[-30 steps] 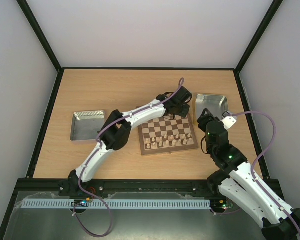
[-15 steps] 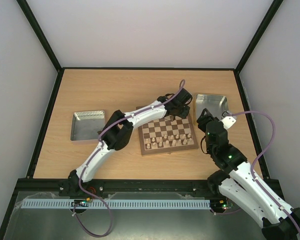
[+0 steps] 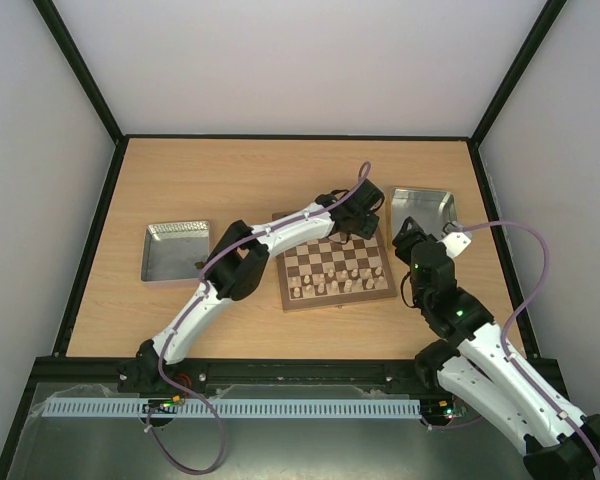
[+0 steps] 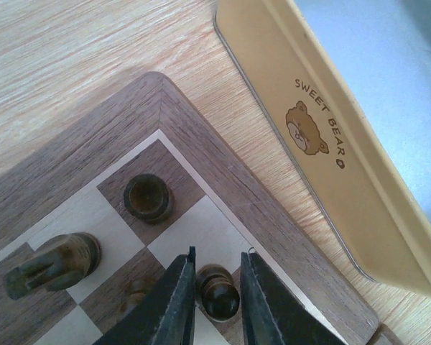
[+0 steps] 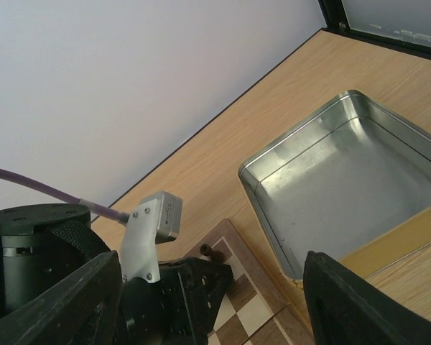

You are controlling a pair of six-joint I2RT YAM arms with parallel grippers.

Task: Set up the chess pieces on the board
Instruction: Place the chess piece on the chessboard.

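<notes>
At the bottom centre of the left wrist view, the left gripper [image 4: 220,253] is straddling a dark pawn [image 4: 220,291] standing by the corner of the board [image 4: 93,144], its jaws slightly parted, barely clearing it. The right gripper [image 5: 212,266] is hovering with jaws wide, holding nothing.

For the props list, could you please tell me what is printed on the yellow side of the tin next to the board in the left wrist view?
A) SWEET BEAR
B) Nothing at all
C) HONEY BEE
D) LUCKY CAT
A: the yellow wall of the tin carries a small bear face and the words SWEET BEAR, just beyond the corner of the board.
</notes>
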